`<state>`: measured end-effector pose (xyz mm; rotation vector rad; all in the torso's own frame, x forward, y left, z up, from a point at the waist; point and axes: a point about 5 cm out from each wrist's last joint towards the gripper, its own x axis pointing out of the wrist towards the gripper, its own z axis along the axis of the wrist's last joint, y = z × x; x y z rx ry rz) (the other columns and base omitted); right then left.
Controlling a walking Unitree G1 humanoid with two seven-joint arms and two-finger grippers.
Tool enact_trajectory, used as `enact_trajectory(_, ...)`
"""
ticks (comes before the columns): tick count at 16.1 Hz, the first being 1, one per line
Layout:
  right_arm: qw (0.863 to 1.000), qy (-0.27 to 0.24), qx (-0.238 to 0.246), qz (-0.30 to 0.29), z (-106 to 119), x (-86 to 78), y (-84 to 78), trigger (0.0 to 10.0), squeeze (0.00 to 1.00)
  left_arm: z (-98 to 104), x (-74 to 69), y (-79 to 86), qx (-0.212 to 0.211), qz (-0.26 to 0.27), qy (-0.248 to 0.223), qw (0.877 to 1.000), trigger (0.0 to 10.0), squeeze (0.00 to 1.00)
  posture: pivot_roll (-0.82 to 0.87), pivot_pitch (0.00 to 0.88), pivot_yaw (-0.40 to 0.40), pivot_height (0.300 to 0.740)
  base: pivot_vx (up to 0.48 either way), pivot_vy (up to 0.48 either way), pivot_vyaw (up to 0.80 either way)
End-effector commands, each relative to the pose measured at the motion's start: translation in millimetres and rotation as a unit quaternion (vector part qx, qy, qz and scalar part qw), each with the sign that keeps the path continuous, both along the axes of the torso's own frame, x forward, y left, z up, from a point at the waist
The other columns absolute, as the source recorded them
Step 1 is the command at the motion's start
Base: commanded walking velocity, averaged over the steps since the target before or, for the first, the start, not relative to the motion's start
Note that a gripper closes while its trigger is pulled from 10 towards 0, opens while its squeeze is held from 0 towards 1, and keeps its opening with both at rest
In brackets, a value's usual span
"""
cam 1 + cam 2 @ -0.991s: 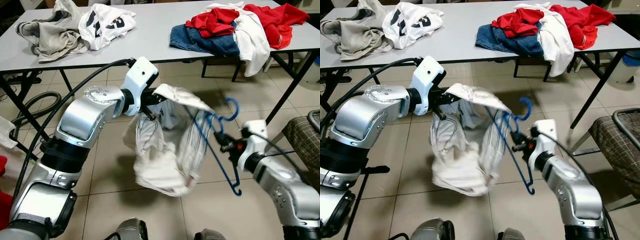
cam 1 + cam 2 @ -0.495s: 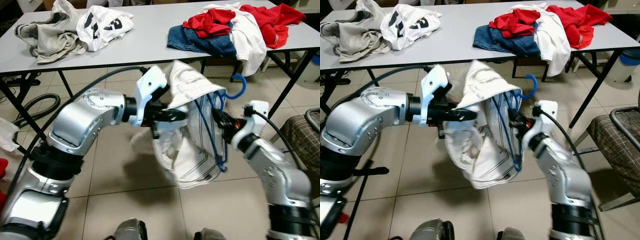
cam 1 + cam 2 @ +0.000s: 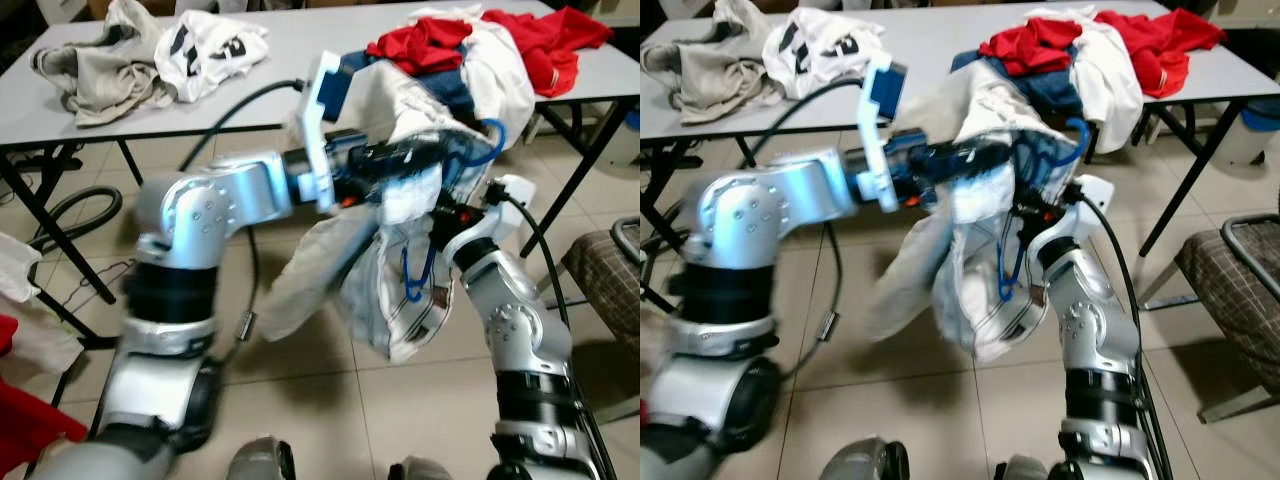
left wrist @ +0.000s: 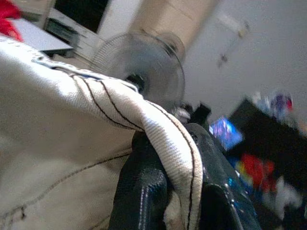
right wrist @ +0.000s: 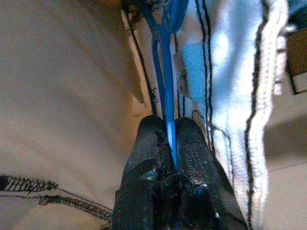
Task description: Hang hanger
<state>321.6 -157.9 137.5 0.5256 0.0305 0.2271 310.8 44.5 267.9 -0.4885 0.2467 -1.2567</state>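
The right claw is clamped on the thin blue plastic hanger, which sits inside the white black-striped garment. The left claw pinches the garment's hem beside it. Beyond both, a grey surface carries heaped clothes above a tiled floor.

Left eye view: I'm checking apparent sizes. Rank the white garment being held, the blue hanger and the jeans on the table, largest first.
1. White garment, though nearest the camera.
2 and 3. Blue hanger and jeans: both mostly hidden, so unranked.
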Motion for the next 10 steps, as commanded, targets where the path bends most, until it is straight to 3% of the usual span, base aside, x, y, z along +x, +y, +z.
enact_trajectory(1, 0.999, -0.027, -0.002, -0.028, 7.5, 5.6, -3.5, 10.0, 0.00, 19.3, 3.9, -2.2, -0.038, 0.017, 0.007, 0.999, 0.0, 0.00, -0.11, 0.000, 0.049, 0.740, 0.000, 0.000, 0.00)
enact_trajectory(3, 0.997, -0.046, -0.046, -0.039, 6.3, 8.4, 1.5, 10.0, 0.00, 36.0, 16.5, -3.0, -0.106, 0.062, 0.056, 0.991, 0.0, 0.00, -0.11, 0.000, 0.047, 0.740, 0.000, 0.000, 0.00)
enact_trajectory(5, 0.991, -0.057, -0.110, -0.040, -2.8, 6.8, 8.4, 10.0, 0.00, 57.3, 28.2, 4.0, -0.179, 0.090, 0.110, 0.973, 0.0, 0.00, -0.10, 0.000, 0.043, 0.740, 0.000, 0.000, 0.00)
enact_trajectory(7, 0.985, -0.080, -0.145, -0.057, -6.8, 3.4, 5.0, 10.0, 0.00, 66.9, 37.5, 13.8, -0.188, 0.131, 0.140, 0.963, 0.0, 0.00, -0.10, 0.000, 0.043, 0.740, 0.000, 0.000, 0.00)
enact_trajectory(10, 0.976, -0.133, -0.151, -0.082, 3.2, 0.1, -1.2, 10.0, 0.00, 62.2, 41.2, 16.6, -0.180, 0.165, 0.179, 0.953, 0.0, 0.00, -0.09, 0.000, 0.044, 0.740, 0.000, 0.000, 0.00)
